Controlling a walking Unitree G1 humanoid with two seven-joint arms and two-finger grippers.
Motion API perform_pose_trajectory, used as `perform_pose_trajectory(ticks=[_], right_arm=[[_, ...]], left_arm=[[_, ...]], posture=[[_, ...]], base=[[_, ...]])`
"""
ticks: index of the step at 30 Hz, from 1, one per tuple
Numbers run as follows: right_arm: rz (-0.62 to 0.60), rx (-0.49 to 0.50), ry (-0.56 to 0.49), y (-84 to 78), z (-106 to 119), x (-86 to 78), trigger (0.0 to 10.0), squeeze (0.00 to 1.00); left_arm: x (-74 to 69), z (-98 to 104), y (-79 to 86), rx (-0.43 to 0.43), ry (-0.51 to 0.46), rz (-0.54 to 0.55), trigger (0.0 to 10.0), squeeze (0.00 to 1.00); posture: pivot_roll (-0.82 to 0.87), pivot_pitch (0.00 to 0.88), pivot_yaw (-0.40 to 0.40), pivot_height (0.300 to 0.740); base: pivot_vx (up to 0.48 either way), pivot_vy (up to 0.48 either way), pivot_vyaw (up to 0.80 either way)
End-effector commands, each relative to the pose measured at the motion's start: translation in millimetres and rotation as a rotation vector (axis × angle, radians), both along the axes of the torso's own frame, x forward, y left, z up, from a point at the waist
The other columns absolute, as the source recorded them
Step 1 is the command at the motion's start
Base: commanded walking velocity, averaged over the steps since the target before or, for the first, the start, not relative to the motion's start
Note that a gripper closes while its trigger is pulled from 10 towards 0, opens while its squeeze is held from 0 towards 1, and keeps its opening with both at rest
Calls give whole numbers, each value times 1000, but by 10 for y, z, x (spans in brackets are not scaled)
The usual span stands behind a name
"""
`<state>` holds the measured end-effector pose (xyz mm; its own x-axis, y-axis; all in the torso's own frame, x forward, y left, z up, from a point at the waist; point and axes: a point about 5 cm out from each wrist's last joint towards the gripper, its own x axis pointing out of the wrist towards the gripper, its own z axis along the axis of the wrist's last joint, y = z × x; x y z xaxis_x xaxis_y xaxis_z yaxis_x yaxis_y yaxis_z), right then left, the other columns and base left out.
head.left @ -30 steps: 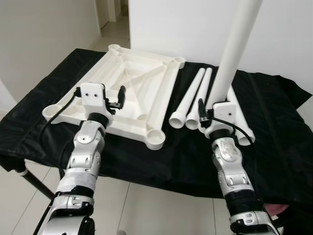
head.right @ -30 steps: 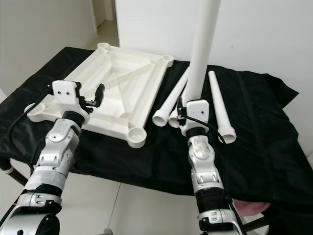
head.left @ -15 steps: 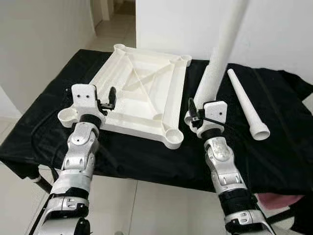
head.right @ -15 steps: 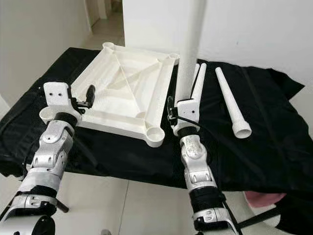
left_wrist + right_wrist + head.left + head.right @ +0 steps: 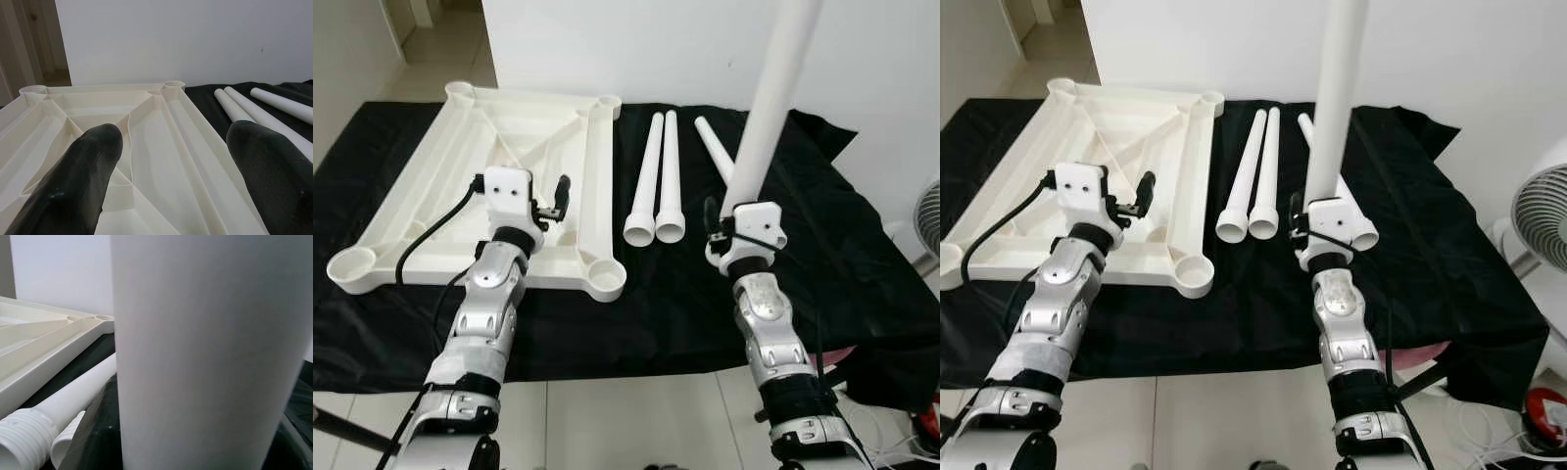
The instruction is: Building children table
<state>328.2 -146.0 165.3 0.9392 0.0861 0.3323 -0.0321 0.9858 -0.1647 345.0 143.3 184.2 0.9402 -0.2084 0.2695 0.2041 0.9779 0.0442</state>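
- Black cloth covered the work surface, wrinkled, hanging over the near edge
- White wall stood behind it
- Light tiled floor showed below the near edge
- White fan stood at far right, beside the cloth's edge, partly cut off by the frame
- Doorway opened at upper left, floor running through it
- Red object sat on the floor at lower right, too cropped to identify
- Pink item peeked out under the cloth's edge, unclear what it was

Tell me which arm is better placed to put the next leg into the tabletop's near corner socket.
Right, probably. The right gripper already holds a leg upright, off to the right of the tabletop. The left gripper hovers open over it, holding nothing.
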Motion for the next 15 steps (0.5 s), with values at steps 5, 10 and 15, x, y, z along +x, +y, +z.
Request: perform_pose_trajectory(ticks=[5, 10, 15], right_arm=[[17, 4, -36, 25, 56, -3, 10000, 0], [20, 0, -35, 30, 53, 3, 10000, 0], [19, 6, -36, 28, 52, 2, 10000, 0]], left_arm=[[-2, 16, -9, 5, 0, -14, 10000, 0], [8, 20, 12, -3, 0, 1, 10000, 0], [10, 20, 16, -12, 4, -2, 10000, 0]], posture=[[-12, 0, 14, 740], [-10, 0, 15, 740], [-11, 0, 15, 740]], base=[[0, 0, 0], [0, 0, 0], [0, 0, 0]])
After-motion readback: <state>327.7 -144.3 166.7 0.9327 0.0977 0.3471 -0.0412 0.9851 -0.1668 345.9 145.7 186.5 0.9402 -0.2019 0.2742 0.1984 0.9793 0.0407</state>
